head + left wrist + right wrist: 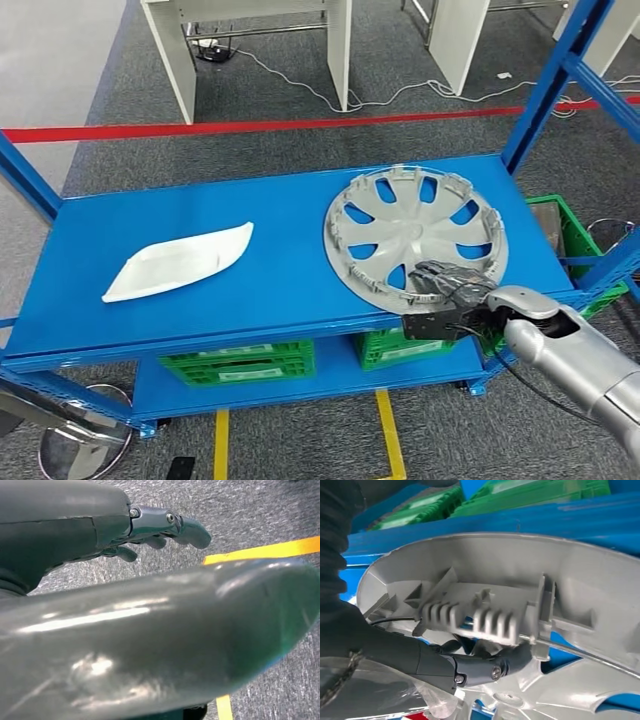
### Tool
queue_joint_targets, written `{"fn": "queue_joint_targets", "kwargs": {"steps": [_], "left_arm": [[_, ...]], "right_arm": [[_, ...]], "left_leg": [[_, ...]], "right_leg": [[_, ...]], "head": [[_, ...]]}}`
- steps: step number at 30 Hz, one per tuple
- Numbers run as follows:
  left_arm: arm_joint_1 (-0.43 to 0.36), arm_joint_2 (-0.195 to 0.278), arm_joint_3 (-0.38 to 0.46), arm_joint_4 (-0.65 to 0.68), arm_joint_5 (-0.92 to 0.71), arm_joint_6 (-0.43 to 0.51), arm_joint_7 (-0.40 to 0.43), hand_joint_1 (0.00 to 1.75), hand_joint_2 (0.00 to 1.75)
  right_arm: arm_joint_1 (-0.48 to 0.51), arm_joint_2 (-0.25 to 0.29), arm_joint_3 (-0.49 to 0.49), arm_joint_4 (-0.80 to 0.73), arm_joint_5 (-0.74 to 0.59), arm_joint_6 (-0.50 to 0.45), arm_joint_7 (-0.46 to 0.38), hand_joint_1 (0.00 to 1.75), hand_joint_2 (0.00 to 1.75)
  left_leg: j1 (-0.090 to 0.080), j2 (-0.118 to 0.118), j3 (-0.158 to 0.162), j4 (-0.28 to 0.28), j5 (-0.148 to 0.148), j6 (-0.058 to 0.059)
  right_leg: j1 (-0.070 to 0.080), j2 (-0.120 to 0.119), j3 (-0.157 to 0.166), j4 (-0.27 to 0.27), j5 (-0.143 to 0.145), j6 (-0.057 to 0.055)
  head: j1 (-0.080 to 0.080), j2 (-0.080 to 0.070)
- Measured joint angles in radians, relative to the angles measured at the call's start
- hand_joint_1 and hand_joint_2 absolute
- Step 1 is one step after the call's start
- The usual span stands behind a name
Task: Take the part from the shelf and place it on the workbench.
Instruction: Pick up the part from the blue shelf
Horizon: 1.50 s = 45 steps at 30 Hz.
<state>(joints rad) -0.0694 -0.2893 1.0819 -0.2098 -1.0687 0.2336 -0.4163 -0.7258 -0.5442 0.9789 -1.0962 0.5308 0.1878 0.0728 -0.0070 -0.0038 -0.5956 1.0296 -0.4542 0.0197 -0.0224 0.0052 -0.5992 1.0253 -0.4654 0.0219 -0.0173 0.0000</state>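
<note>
A silver hubcap (415,230) lies open side up on the right half of the blue shelf (287,290), its near rim at the shelf's front edge. My right hand (445,290) grips that near rim, dark fingers laid over it from the front. In the right wrist view the fingers (478,665) reach inside the hubcap (565,580) beside its ribbed clips. A flat white plastic part (181,262) lies on the left half of the shelf. My left hand (166,525) hangs over the grey floor with fingers stretched out and nothing in it.
Blue uprights (551,80) frame the shelf at the right and left. Green crates (241,360) sit on the lower level, another (573,235) stands at the right. White bench legs (340,40) and cables lie beyond a red barrier tape (264,127). Yellow tape (389,430) marks the near floor.
</note>
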Motion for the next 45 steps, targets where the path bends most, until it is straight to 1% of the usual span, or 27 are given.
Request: {"fn": "queue_joint_targets", "kwargs": {"steps": [2,4,5,6,7,8,9,11,12,15,16,18,20,21,22,23,25,26,27,31,33,35,37,38,42,43,45], "left_arm": [[-0.001,0.001,0.000,0.000,-0.001,0.000,0.001,0.00,0.00],[0.000,0.001,0.000,0.000,-0.002,0.000,0.002,0.00,0.00],[0.001,0.002,0.000,0.000,-0.002,0.000,0.002,0.00,0.00],[0.002,0.002,0.000,0.000,-0.002,0.000,0.003,0.00,0.00],[0.003,0.002,0.000,0.000,-0.003,0.000,0.004,0.00,0.00],[0.003,0.002,0.000,0.000,-0.004,0.000,0.005,0.00,0.00],[0.003,0.002,0.000,0.000,-0.006,0.000,0.005,0.00,0.00],[0.001,0.002,0.000,0.000,-0.008,-0.001,0.006,0.00,0.00],[0.001,0.002,0.000,0.000,-0.009,-0.001,0.007,0.00,0.00],[0.002,0.001,0.000,0.000,-0.011,-0.001,0.007,0.00,0.00],[0.002,0.001,0.000,0.000,-0.012,0.000,0.006,0.00,0.00],[0.002,0.000,0.000,0.000,-0.015,0.002,0.003,0.00,0.00],[0.002,0.000,0.000,0.000,-0.017,0.003,-0.001,0.00,0.00],[0.002,0.000,0.000,0.000,-0.017,0.002,-0.004,0.00,0.00],[0.002,0.000,0.000,0.000,-0.017,-0.001,-0.008,0.00,0.00],[0.002,0.000,0.000,0.000,-0.017,-0.005,-0.011,0.00,0.00],[0.002,0.000,0.000,0.000,-0.017,-0.010,-0.015,0.00,0.00],[0.001,0.000,0.000,0.000,-0.017,-0.011,-0.016,0.00,0.00],[0.001,0.001,0.000,0.000,-0.017,-0.011,-0.017,0.00,0.00],[0.001,0.002,0.000,0.000,-0.015,-0.022,-0.026,0.00,1.75],[0.001,0.002,0.000,0.000,-0.014,-0.039,-0.038,0.00,1.75],[0.002,0.003,0.000,0.000,-0.013,-0.056,-0.052,0.00,1.75],[0.004,0.004,0.000,0.000,-0.011,-0.071,-0.062,0.00,1.75],[0.005,0.004,0.000,0.000,-0.011,-0.075,-0.065,0.00,1.75],[0.006,0.005,0.000,0.000,-0.010,-0.082,-0.069,0.00,1.75],[0.006,0.006,0.000,0.000,-0.010,-0.088,-0.072,0.00,1.75],[0.006,0.007,0.000,0.000,-0.010,-0.098,-0.079,0.00,1.75]], "right_arm": [[-0.003,0.014,-0.001,0.013,0.005,-0.004,-0.006,0.00,1.75],[-0.003,0.024,-0.002,0.024,0.008,-0.005,-0.008,0.00,1.75],[-0.003,0.029,-0.002,0.029,0.009,-0.005,-0.008,0.00,1.75],[-0.003,0.033,-0.002,0.035,0.010,-0.006,-0.009,0.00,1.75],[-0.003,0.038,-0.002,0.042,0.013,-0.009,-0.009,0.00,1.75],[-0.003,0.043,-0.002,0.049,0.017,-0.013,-0.010,0.44,1.75],[-0.004,0.049,-0.003,0.056,0.023,-0.018,-0.011,0.87,1.75],[-0.003,0.061,-0.004,0.073,0.037,-0.029,-0.015,1.75,1.75],[-0.003,0.066,-0.004,0.080,0.044,-0.034,-0.018,1.75,1.75],[-0.005,0.075,-0.008,0.097,0.058,-0.041,-0.031,1.75,1.75],[-0.006,0.076,-0.009,0.100,0.061,-0.041,-0.034,1.75,1.75],[-0.006,0.076,-0.011,0.106,0.064,-0.040,-0.042,1.75,1.75],[-0.006,0.078,-0.011,0.110,0.064,-0.042,-0.046,1.75,1.75],[-0.006,0.079,-0.011,0.111,0.064,-0.043,-0.047,1.75,1.75],[-0.006,0.080,-0.011,0.112,0.064,-0.044,-0.047,1.75,1.75],[-0.006,0.080,-0.011,0.113,0.064,-0.044,-0.048,1.75,1.75],[-0.007,0.082,-0.012,0.113,0.065,-0.045,-0.048,1.75,1.75],[-0.008,0.084,-0.012,0.112,0.065,-0.045,-0.049,1.75,1.75],[-0.009,0.086,-0.012,0.112,0.065,-0.045,-0.049,1.75,1.75],[-0.011,0.093,-0.013,0.112,0.066,-0.045,-0.052,1.75,1.75],[-0.013,0.098,-0.013,0.112,0.067,-0.045,-0.059,1.75,1.75],[-0.013,0.104,-0.012,0.112,0.069,-0.045,-0.063,1.75,1.75],[-0.013,0.108,-0.012,0.112,0.071,-0.045,-0.065,1.75,1.75],[-0.013,0.108,-0.012,0.112,0.071,-0.045,-0.065,1.75,1.75],[-0.013,0.109,-0.012,0.112,0.072,-0.045,-0.066,1.75,1.75],[-0.014,0.110,-0.013,0.112,0.074,-0.045,-0.068,1.75,1.75],[-0.016,0.113,-0.017,0.113,0.078,-0.045,-0.074,1.75,1.75]], "left_leg": [[0.003,0.001,-0.022,0.056,-0.038,-0.011],[0.005,0.001,-0.076,0.181,-0.101,-0.020],[0.005,0.001,-0.102,0.240,-0.122,-0.021],[0.006,0.001,-0.115,0.270,-0.127,-0.021],[0.006,0.001,-0.111,0.263,-0.112,-0.019],[0.006,0.001,-0.089,0.219,-0.083,-0.015],[0.005,0.001,-0.055,0.151,-0.047,-0.009],[0.003,0.001,0.002,0.033,-0.010,-0.001],[0.001,0.001,0.015,0.005,-0.006,0.002],[0.001,0.002,0.019,-0.011,-0.003,0.011],[0.003,0.003,0.021,-0.017,0.001,0.017],[0.007,0.007,0.023,-0.024,0.007,0.026],[0.006,0.012,0.021,-0.024,0.007,0.029],[0.006,0.014,0.020,-0.024,0.007,0.029],[0.006,0.016,0.020,-0.023,0.008,0.029],[0.007,0.016,0.020,-0.022,0.008,0.028],[0.006,0.014,0.019,-0.015,0.005,0.021],[0.004,0.012,0.017,-0.010,0.003,0.016],[0.002,0.010,0.015,-0.007,0.002,0.010],[0.005,0.006,0.011,0.002,-0.002,-0.010],[0.007,0.006,-0.014,0.063,-0.044,-0.022],[0.010,0.006,-0.068,0.189,-0.108,-0.029],[0.010,0.006,-0.106,0.275,-0.135,-0.030],[0.011,0.006,-0.111,0.288,-0.136,-0.030],[0.011,0.006,-0.105,0.277,-0.122,-0.029],[0.010,0.006,-0.079,0.220,-0.090,-0.025],[0.007,0.006,-0.016,0.080,-0.034,-0.012]], "right_leg": [[-0.003,-0.001,0.003,-0.002,0.000,-0.011],[-0.002,-0.003,0.004,-0.002,-0.001,-0.017],[-0.001,-0.004,0.004,-0.002,-0.001,-0.018],[0.000,-0.004,0.004,-0.002,-0.001,-0.018],[0.000,-0.004,0.005,-0.002,-0.001,-0.018],[0.001,-0.003,0.006,-0.002,-0.001,-0.018],[0.001,-0.003,0.008,-0.002,-0.001,-0.018],[0.005,-0.001,0.007,-0.001,0.000,-0.013],[0.006,-0.001,0.006,-0.002,0.002,-0.008],[0.005,0.001,0.004,-0.007,0.005,0.008],[0.004,0.001,-0.002,0.003,-0.003,0.012],[0.004,0.001,-0.042,0.083,-0.050,0.017],[0.003,0.000,-0.104,0.212,-0.108,0.021],[0.002,-0.001,-0.124,0.254,-0.119,0.024],[0.001,-0.002,-0.125,0.260,-0.112,0.026],[0.000,-0.003,-0.105,0.227,-0.088,0.027],[-0.004,-0.005,-0.029,0.093,-0.035,0.029],[-0.005,-0.004,0.003,0.039,-0.022,0.026],[-0.005,-0.004,0.022,0.008,-0.020,0.022],[-0.002,-0.005,0.029,-0.002,-0.016,-0.003],[-0.005,-0.008,0.028,-0.003,-0.013,-0.013],[-0.005,-0.009,0.026,-0.003,-0.012,-0.016],[-0.005,-0.010,0.024,-0.003,-0.012,-0.017],[-0.005,-0.010,0.024,-0.003,-0.012,-0.017],[-0.005,-0.009,0.024,-0.003,-0.012,-0.017],[-0.005,-0.009,0.025,-0.003,-0.012,-0.017],[-0.002,-0.006,0.024,-0.004,-0.010,-0.006]], "head": [[-0.003,0.000],[-0.005,0.000],[-0.005,0.000],[-0.005,0.000],[-0.005,0.000],[-0.005,0.000],[-0.005,0.000],[-0.005,0.000],[-0.004,0.000],[-0.004,0.000],[-0.002,0.000],[0.003,0.000],[0.006,0.000],[0.006,0.000],[0.006,0.000],[0.006,0.000],[0.008,0.000],[0.007,0.000],[0.006,0.000],[0.002,0.000],[-0.001,0.000],[-0.003,0.000],[-0.003,0.000],[-0.003,0.000],[-0.003,0.000],[-0.004,0.000],[-0.003,0.000]]}}
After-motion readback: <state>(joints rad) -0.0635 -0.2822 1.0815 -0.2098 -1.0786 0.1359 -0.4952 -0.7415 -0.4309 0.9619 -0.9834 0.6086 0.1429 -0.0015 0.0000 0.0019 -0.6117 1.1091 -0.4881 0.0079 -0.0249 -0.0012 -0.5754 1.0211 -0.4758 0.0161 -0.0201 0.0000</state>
